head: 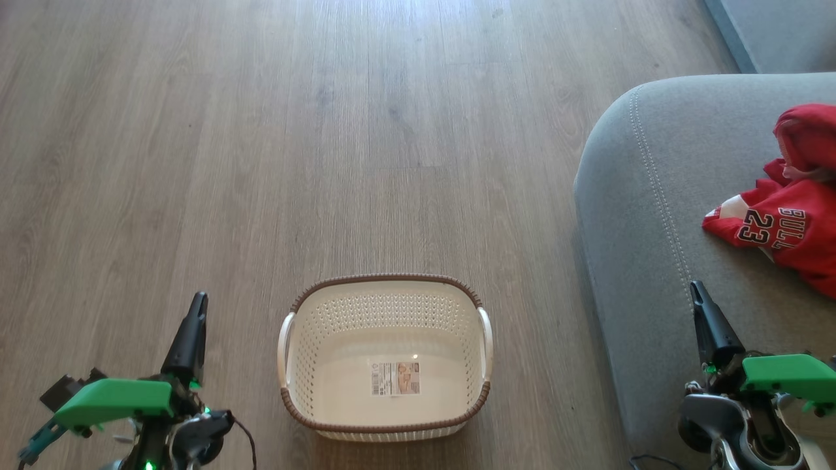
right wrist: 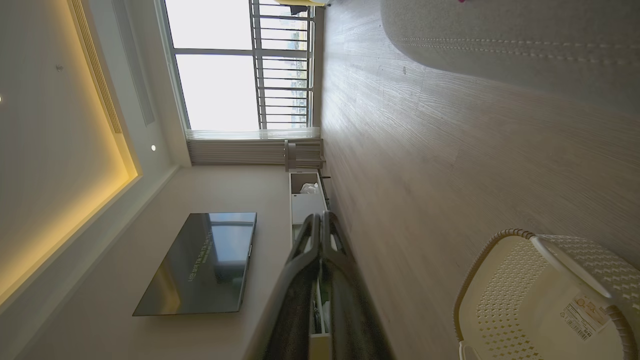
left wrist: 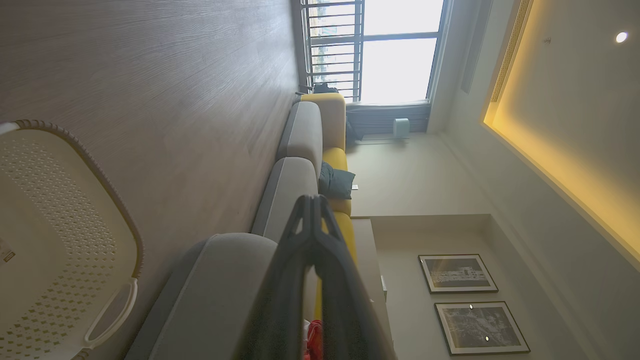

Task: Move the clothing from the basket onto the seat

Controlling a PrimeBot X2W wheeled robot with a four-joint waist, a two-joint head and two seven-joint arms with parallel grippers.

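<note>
Empty basket on the floor, red clothing over on the seat to the right.

The left hand (head: 198,301) sits at the lower left, its fingers clenched together with nothing between them. Beside it the basket (head: 385,305) stands on the wooden floor (head: 326,130), between the two hands, with only a label sticker on its bottom. Further right, the right hand (head: 696,287) is also clenched and empty, and it hangs over the near edge of the grey seat (head: 640,261). The clothing (head: 787,222) lies bunched on that seat, up and to the right of the right hand, which is much the nearer one. Judging by this, the clothing is still left to move.
</note>
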